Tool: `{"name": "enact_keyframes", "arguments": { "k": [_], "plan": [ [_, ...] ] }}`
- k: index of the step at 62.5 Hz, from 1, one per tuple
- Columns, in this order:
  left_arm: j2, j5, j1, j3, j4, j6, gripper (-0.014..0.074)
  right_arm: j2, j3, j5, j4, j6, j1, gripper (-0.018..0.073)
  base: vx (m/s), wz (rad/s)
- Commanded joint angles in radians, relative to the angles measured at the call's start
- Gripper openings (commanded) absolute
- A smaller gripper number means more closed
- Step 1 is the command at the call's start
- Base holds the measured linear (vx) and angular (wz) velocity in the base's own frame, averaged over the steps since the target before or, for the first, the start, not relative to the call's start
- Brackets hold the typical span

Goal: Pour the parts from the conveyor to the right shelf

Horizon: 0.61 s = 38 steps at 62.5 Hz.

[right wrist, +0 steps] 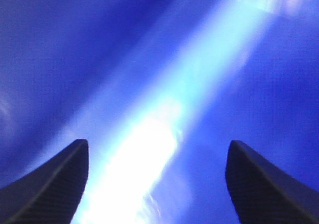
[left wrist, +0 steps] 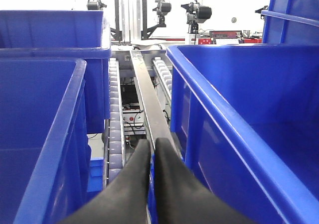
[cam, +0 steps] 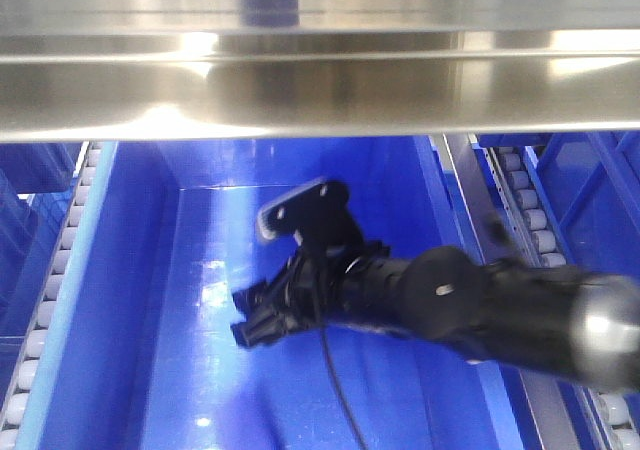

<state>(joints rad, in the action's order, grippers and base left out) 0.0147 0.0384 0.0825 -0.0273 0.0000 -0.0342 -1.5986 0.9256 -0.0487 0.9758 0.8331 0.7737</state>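
Observation:
The right shelf's steel beam [cam: 320, 80] runs across the top of the front view, with a large blue bin [cam: 130, 300] on it just below. My right arm reaches into that bin from the right, and its gripper [cam: 252, 322] hangs above the bin floor. In the right wrist view the right gripper [right wrist: 157, 144] stands open, with only the glossy blue bin floor [right wrist: 239, 84] between its fingers. My left gripper [left wrist: 152, 145] is shut, low over the shelf's steel rail [left wrist: 149, 104] between two bins. The parts and the conveyor are out of view.
White roller tracks [cam: 530, 210] flank the bin in the front view. Blue bins stand to the left [left wrist: 45, 134], back left [left wrist: 55, 35] and right [left wrist: 239, 114] of my left gripper, with rollers [left wrist: 115, 114] between. Black devices on poles [left wrist: 197, 12] stand far behind.

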Motion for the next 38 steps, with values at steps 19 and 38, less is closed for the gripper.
{"name": "enact_keyframes", "arguments": {
  "k": [19,38],
  "plan": [
    [0.011,-0.072,0.004,-0.030,0.000,0.009,-0.0006,0.249,-0.098,0.267,0.004,0.011,-0.003,0.0549,0.00,0.00],
    [0.011,-0.072,0.004,-0.030,0.000,0.009,-0.0006,0.420,-0.195,0.065,0.050,0.038,-0.234,0.0547,0.00,0.00]
  ]
}}
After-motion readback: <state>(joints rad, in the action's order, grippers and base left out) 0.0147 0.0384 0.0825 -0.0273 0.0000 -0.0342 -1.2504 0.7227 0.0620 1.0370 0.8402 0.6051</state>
